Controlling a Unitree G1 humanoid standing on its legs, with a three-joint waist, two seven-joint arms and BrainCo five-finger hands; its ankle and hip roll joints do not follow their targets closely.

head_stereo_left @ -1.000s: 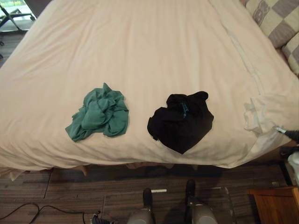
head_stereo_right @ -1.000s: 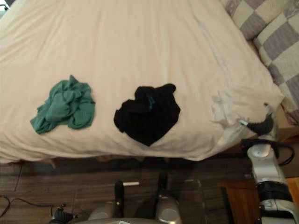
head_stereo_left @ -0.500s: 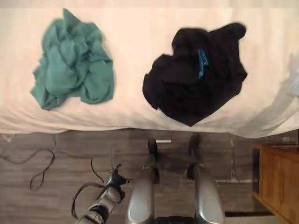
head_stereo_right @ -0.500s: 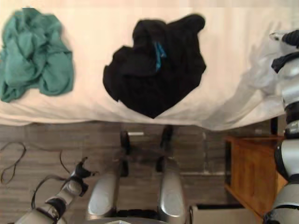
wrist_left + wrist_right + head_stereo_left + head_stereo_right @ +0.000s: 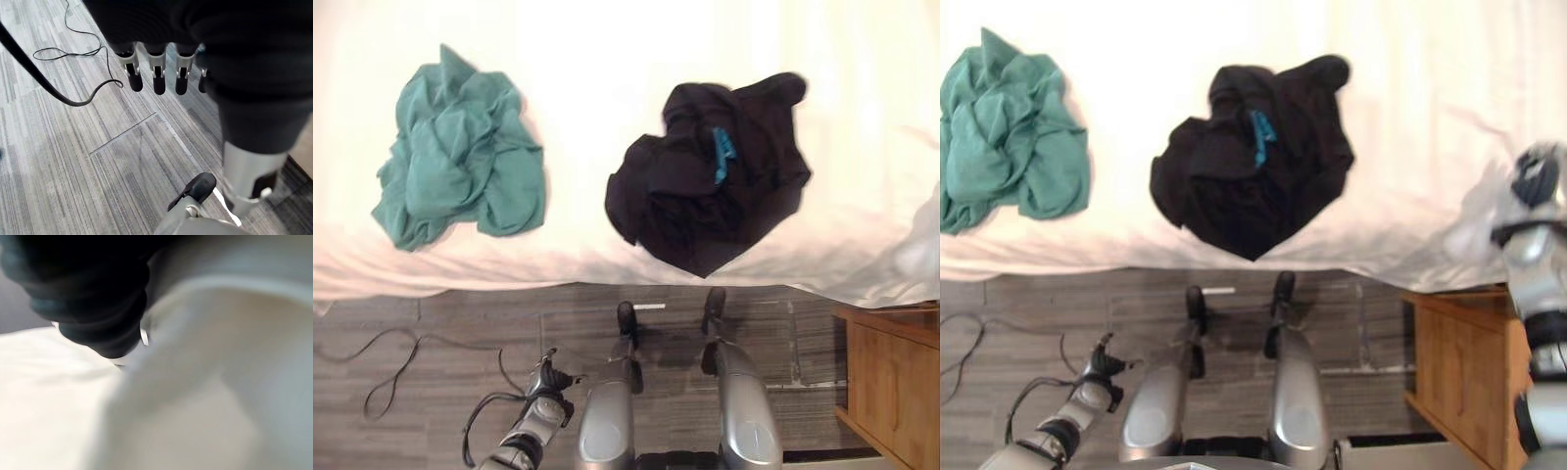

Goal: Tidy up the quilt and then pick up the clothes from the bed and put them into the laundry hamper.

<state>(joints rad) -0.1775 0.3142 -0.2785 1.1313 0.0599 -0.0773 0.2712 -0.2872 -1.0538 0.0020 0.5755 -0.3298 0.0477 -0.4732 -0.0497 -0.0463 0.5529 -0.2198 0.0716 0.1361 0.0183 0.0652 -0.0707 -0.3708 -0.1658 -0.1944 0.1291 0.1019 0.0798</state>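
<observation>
The right hand (image 5: 1534, 178) is sitting in the white cotton quilt (image 5: 1449, 117), right of the crumpled black garment (image 5: 1249, 157); whether its fingers are gripping is unclear. The left hand (image 5: 156, 73) is hanging relaxed above the floor.

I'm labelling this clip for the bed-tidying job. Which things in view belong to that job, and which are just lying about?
Part of the job:
- cream quilt spread over the bed
- crumpled green garment on the quilt
- crumpled black garment beside it
- right hand at the quilt's corner, fingers hidden in cloth
- left hand low over the floor, holding nothing

Just lying about:
- brown wooden bedside cabinet
</observation>
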